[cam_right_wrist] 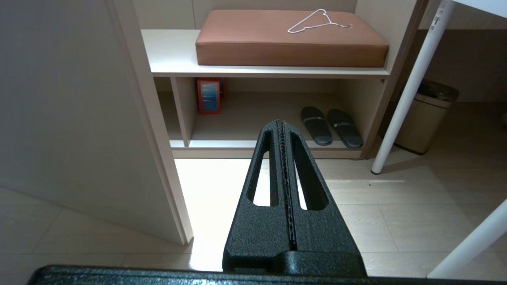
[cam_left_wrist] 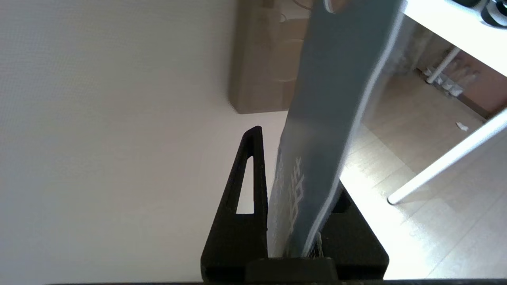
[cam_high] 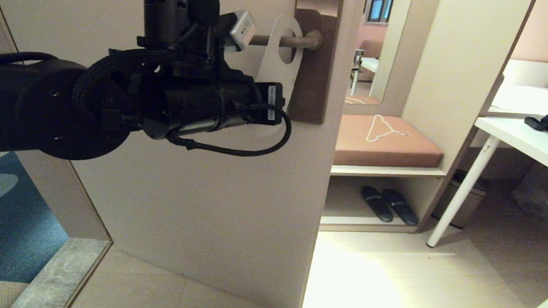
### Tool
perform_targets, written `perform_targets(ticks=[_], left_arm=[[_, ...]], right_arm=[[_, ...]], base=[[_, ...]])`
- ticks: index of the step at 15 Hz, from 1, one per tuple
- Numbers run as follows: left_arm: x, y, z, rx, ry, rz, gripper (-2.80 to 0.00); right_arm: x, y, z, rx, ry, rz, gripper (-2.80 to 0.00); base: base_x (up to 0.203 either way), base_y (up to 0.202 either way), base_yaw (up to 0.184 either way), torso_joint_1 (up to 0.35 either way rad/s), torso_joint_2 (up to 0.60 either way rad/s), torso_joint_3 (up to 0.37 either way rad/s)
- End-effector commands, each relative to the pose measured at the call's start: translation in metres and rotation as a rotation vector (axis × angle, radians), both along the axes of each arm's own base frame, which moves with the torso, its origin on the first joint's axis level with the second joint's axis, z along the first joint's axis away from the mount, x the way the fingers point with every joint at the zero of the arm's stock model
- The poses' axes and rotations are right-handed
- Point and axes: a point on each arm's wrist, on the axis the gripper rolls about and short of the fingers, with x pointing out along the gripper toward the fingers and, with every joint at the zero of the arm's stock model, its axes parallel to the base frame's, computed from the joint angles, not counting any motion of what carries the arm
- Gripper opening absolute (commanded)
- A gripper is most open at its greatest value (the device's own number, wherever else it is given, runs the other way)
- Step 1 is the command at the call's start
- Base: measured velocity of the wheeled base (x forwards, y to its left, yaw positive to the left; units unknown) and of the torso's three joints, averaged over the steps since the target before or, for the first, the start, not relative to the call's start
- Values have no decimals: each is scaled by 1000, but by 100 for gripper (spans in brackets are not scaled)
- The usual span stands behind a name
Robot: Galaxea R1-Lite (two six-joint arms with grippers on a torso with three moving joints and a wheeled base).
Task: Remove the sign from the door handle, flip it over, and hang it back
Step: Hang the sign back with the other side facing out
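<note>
Both left gripper (cam_left_wrist: 293, 221) fingers pinch the sign (cam_left_wrist: 336, 99); right gripper (cam_right_wrist: 283, 158) closed.

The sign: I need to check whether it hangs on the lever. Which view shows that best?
Head view: the sign has its hole around the door handle. Left wrist view shows only its blue face in the left hand; right wrist view shows none.

Left arm's stretched out level across the front, wrist pointing at the door, and the left gripper (cam_left_wrist: 293, 221) has its fingers (cam_left_wrist: 245, 190) pinched on the sign (cam_left_wrist: 336, 99). Right gripper (cam_right_wrist: 282, 130) hangs low, aimed level ahead, fingers pressed together, holding nothing.
</note>
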Motion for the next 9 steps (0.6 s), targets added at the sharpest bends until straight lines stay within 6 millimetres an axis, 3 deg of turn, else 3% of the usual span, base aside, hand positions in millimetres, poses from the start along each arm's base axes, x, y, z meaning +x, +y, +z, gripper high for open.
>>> perform_targets(ticks=[1, 9], left_arm=[[0, -5, -2, 2, 3, -9, -280], [-6, -15, -1, -14, -15, -44, -280]], right_arm=[[0, 0, 0, -1, 1, 0, -280], [0, 0, 0, 0, 1, 0, -280]], base=[[0, 0, 0, 0, 0, 0], [0, 0, 0, 0, 0, 0]])
